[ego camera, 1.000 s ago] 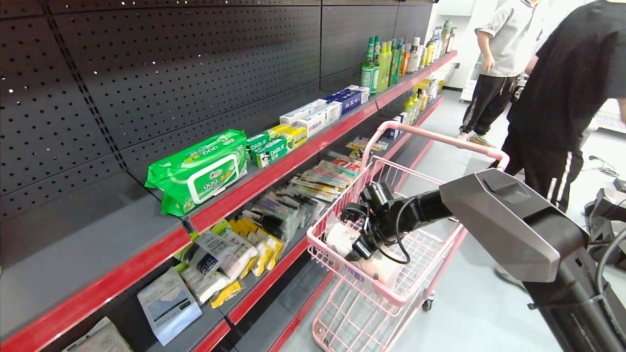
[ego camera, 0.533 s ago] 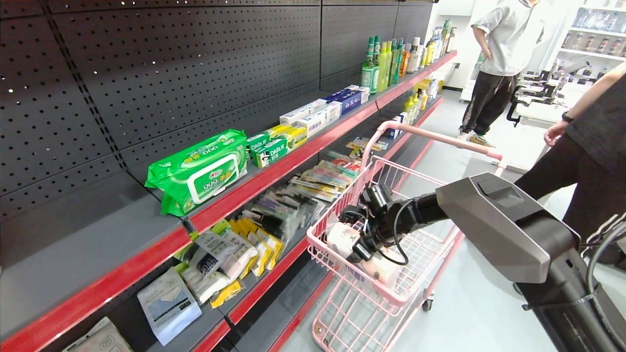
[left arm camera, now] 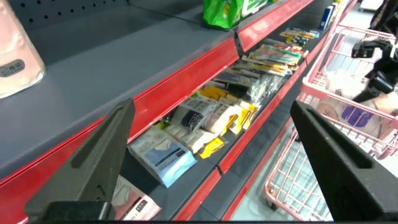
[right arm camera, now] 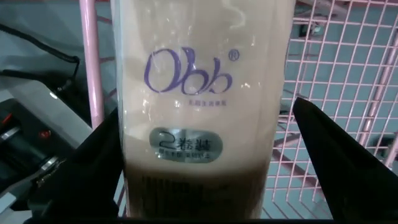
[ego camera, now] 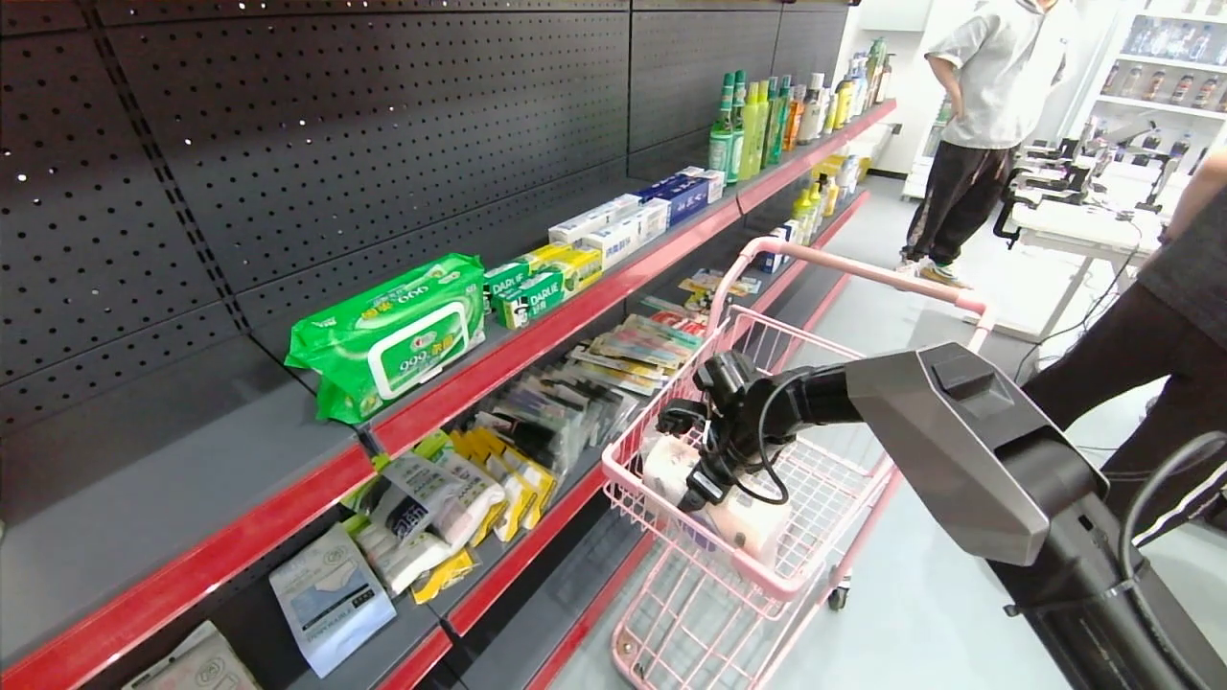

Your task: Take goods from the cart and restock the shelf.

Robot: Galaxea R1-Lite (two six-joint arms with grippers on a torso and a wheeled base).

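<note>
A pale pink paper roll pack [ego camera: 743,522] lies in the near end of the pink cart [ego camera: 847,271]. My right gripper [ego camera: 692,484] reaches down into the cart, its fingers open around both sides of the pack [right arm camera: 199,124], not yet shut on it. The left gripper [left arm camera: 208,112] hangs open with nothing in it, in front of the shelf's red edge. The grey upper shelf board [ego camera: 144,498] is bare at its near end. Another pink roll pack [left arm camera: 15,56] stands on that board near my left gripper.
A green wipes pack [ego camera: 393,331], toothpaste boxes [ego camera: 537,283] and bottles [ego camera: 752,120] sit farther along the upper shelf. The lower shelf holds masks [ego camera: 331,599] and packets [ego camera: 508,479]. The cart [left arm camera: 323,68] stands close against the shelving.
My right arm has shifted slightly left within the cart.
</note>
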